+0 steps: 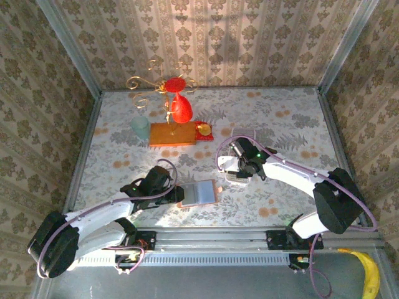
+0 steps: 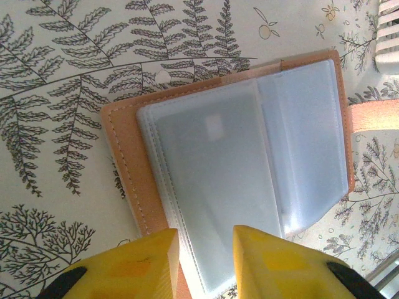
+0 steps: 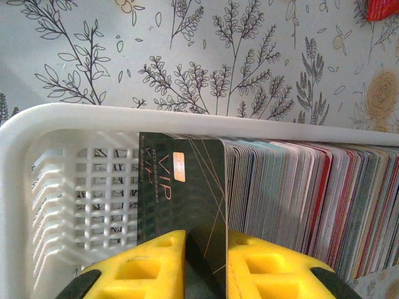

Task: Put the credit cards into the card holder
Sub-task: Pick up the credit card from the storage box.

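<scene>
Draw straight up out of the tray (image 3: 124, 115), a long white basket near the holder (image 2: 218, 168) and apart from it. Keep the pull in line with the packed row of cards (image 3: 299, 193), so as not to drag neighbours along. Finish the pinch of the right gripper (image 3: 206, 243): still a little open around a dark card (image 3: 187, 187) marked VIP, at the row's left end, lower edge between the yellow fingers. Carry across to the holder, lying open and flat, clear sleeves upward, tan leather border at one side. Aim for a sleeve mouth and slide in flat, not on a corner. Steady the holder with the left gripper (image 2: 206, 240), narrowed about the near edge of the sleeves; impossible to tell whether clamped or merely straddling. Tighten there before pushing, lest the holder skid.

All round, papered walls (image 1: 218, 37) in brown damask. Below, a table (image 1: 280, 124) in pale fern-and-fruit print, smooth-looking and probably slick under leather. At the far side, an orange block (image 1: 171, 134) bearing a red ornament (image 1: 179, 107), a pale cup (image 1: 141, 128) beside. Off the table at near right, a banana (image 1: 369, 274).
</scene>
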`<move>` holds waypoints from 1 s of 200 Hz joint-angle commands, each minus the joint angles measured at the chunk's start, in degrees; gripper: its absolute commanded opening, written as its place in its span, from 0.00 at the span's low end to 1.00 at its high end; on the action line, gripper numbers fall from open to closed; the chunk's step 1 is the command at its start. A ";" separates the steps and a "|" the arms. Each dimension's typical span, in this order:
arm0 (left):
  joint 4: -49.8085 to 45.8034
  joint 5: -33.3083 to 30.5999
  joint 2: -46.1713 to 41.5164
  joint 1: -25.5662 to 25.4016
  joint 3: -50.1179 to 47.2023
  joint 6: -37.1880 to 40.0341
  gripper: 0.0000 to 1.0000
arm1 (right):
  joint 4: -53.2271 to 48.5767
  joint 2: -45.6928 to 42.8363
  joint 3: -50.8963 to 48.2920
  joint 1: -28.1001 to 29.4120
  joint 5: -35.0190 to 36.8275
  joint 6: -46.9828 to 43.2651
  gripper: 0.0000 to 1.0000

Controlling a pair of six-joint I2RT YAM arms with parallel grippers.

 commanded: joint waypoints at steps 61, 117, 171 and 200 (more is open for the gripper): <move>1.73 0.92 2.29 -0.92 0.40 -0.91 0.29 | -1.94 -3.59 -0.32 0.04 -0.34 2.67 0.15; 1.58 0.94 2.50 -1.18 0.45 -0.90 0.28 | -2.38 -6.40 -0.69 -0.01 -0.99 4.39 0.08; 0.88 0.60 2.30 -1.16 0.84 -0.90 0.27 | -5.64 -10.63 -1.17 0.04 -6.94 7.38 0.00; -0.82 0.07 2.08 -1.14 1.68 -0.18 0.33 | -6.42 -14.19 -1.49 0.04 -11.10 10.79 0.00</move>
